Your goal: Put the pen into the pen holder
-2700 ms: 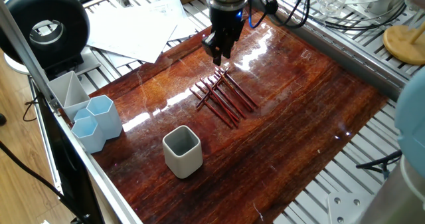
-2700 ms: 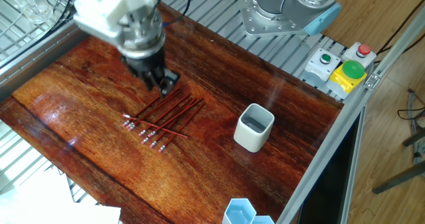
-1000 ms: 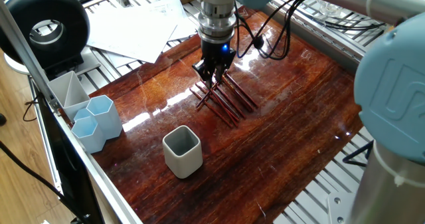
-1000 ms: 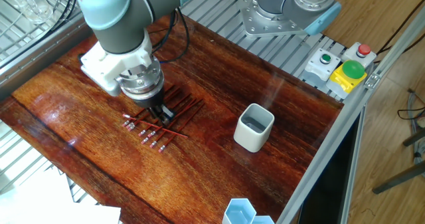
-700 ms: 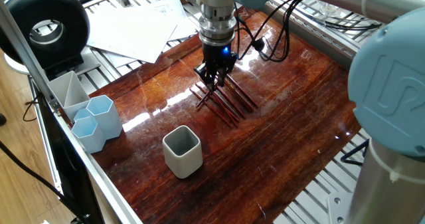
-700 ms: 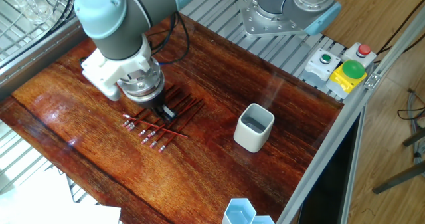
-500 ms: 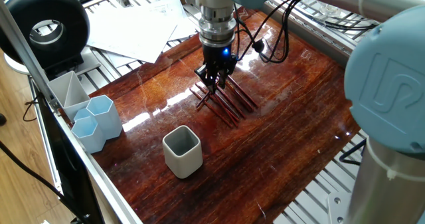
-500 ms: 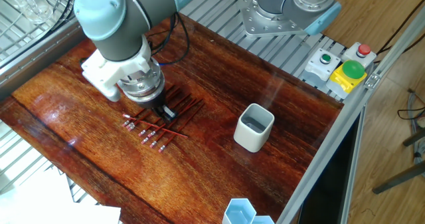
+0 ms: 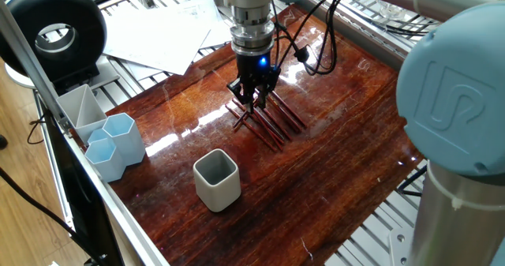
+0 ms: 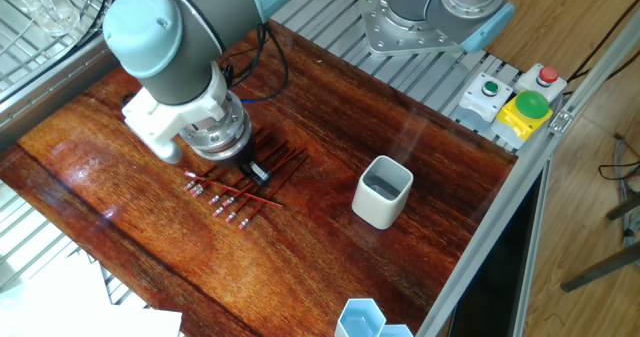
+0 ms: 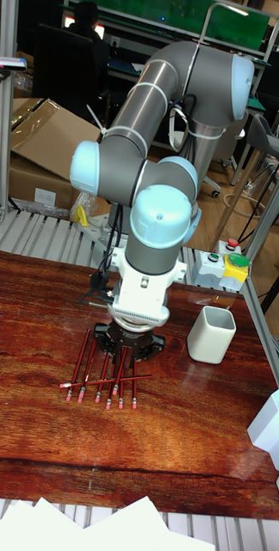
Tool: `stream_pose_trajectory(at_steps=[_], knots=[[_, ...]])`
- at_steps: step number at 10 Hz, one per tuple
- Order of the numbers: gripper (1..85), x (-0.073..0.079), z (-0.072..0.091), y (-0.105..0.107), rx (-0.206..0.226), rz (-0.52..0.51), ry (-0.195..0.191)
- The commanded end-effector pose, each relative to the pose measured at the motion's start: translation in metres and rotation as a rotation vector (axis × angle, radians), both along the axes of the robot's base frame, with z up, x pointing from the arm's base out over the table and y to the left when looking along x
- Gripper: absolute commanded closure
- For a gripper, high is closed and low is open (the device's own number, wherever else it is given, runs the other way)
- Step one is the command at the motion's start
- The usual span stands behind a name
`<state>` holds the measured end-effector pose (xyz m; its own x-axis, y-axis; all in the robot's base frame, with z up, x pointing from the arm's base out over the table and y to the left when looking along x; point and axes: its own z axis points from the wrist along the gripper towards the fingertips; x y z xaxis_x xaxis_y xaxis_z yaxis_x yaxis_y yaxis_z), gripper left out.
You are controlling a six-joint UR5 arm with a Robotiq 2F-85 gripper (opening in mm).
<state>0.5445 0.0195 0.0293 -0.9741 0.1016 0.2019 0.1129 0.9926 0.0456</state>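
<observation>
The claw is pressing into the red pens (grip unclear), the pen holder sitting well apart on the surface.

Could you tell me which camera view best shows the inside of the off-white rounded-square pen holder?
The other fixed view: it looks down into the off-white rounded-square pen holder, showing its grey inside. One fixed view also shows the opening, more obliquely. The tall fixed view shows outer walls, rim and only part of the inside.

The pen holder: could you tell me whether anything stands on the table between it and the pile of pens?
Nothing visible does. Only bare table lies between the pens, where the gripper is down, and the pen holder. The blue hexagonal cups sit off to one side.
</observation>
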Motion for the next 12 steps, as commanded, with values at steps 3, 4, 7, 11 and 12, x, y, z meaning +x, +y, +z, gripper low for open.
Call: stream_pose_trajectory(at_steps=[3, 4, 7, 11, 12], knots=[[55.0, -0.011, 0.012, 0.003, 0.009, -0.003, 0.056], [57.7, -0.015, 0.013, 0.001, 0.001, -0.005, 0.073], [54.3, -0.006, 0.011, 0.011, 0.035, -0.025, 0.038], [50.0, 0.015, -0.004, -0.007, 0.042, 0.039, 0.090], [50.0, 0.018, -0.011, -0.009, 0.040, 0.044, 0.092]])
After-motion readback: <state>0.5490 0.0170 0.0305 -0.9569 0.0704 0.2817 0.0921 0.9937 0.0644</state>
